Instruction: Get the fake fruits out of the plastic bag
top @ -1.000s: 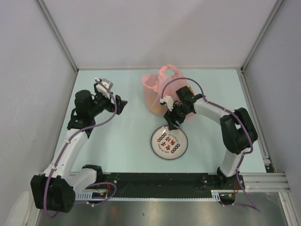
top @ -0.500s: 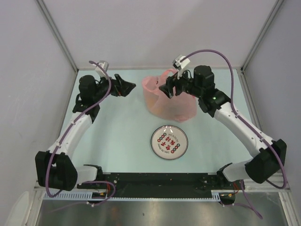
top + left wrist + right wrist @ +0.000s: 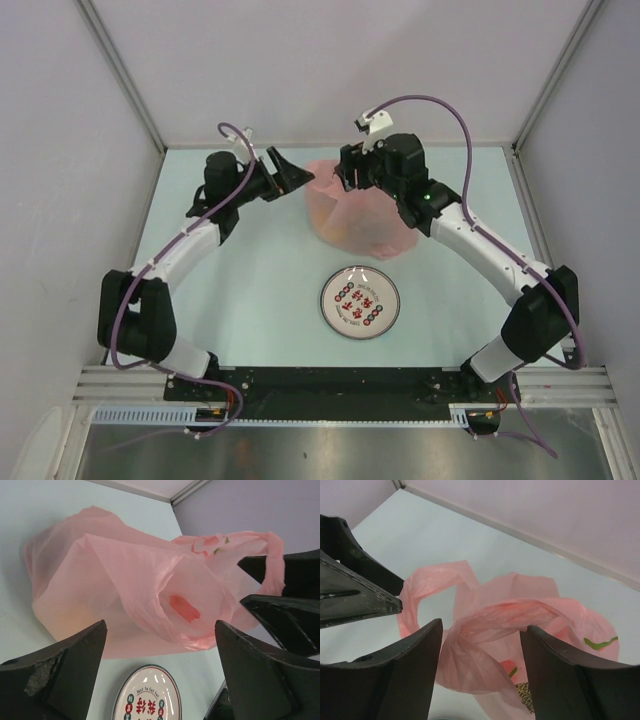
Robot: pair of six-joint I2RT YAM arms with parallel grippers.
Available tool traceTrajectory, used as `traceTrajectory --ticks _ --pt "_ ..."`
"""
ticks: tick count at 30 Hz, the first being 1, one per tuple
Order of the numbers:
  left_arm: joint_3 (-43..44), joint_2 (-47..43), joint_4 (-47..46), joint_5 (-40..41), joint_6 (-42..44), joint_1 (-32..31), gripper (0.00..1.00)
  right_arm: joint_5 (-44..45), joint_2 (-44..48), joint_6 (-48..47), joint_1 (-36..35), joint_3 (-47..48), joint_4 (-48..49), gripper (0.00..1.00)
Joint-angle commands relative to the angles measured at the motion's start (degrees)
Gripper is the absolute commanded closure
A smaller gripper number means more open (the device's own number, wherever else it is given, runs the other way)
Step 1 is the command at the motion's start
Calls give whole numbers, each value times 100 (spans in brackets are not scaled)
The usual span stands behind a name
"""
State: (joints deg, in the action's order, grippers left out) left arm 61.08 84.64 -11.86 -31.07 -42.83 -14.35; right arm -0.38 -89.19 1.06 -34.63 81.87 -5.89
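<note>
The pink plastic bag (image 3: 358,218) lies at the back middle of the table, lumpy with the fake fruits inside. In the right wrist view a netted melon patch (image 3: 525,696) and a red piece (image 3: 508,668) show through the bag (image 3: 520,615). In the left wrist view a red piece (image 3: 185,608) shows through the bag (image 3: 115,595). My left gripper (image 3: 291,176) is open and empty at the bag's left top edge. My right gripper (image 3: 350,178) is open over the bag's top, with a crumpled fold between its fingers (image 3: 410,675). The handle loops (image 3: 415,600) hang loose.
A round white plate (image 3: 360,303) with red-black print lies in front of the bag; it also shows in the left wrist view (image 3: 145,700). Grey walls and metal rails close the back and both sides. The two grippers stand close together over the bag.
The right arm has lifted from near the plate and swung back over the bag's top. The left arm has reached right up to the bag's left edge. The bag has shifted slightly.
</note>
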Motion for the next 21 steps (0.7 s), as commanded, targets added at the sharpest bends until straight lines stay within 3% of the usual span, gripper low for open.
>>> traceTrajectory --ticks 1,3,4,6,7,8,9,12,16,18,21 --pt "466 272 -133 171 -331 -138 15 486 -19 -18 53 286 228 34" --pt "536 429 -176 180 -331 -191 26 478 -55 -53 140 286 290 42" --pt "615 483 -229 172 -323 -200 42 452 -133 -79 176 304 360 48" --pt "764 623 -396 110 -235 -200 65 320 -239 -219 307 365 430 68" --pt "991 754 -431 84 -156 -191 97 259 -335 -264 360 522 492 74" --pt "1150 851 -475 31 1 -121 100 197 -519 -299 430 671 527 98" --pt "1326 948 -580 -13 55 -69 100 136 -669 -386 509 847 528 100" --pt "2379 1440 -485 170 275 247 100 -127 -1310 -554 834 1839 800 100" --pt "4502 2090 -142 443 792 477 100 -190 -2206 -800 1265 3517 1090 100" --pt "5043 2276 -133 601 1030 486 100 -208 -2671 -827 1467 4542 1012 100" --pt "5476 2171 -290 637 1084 477 100 -304 -2832 -818 1661 5207 984 100"
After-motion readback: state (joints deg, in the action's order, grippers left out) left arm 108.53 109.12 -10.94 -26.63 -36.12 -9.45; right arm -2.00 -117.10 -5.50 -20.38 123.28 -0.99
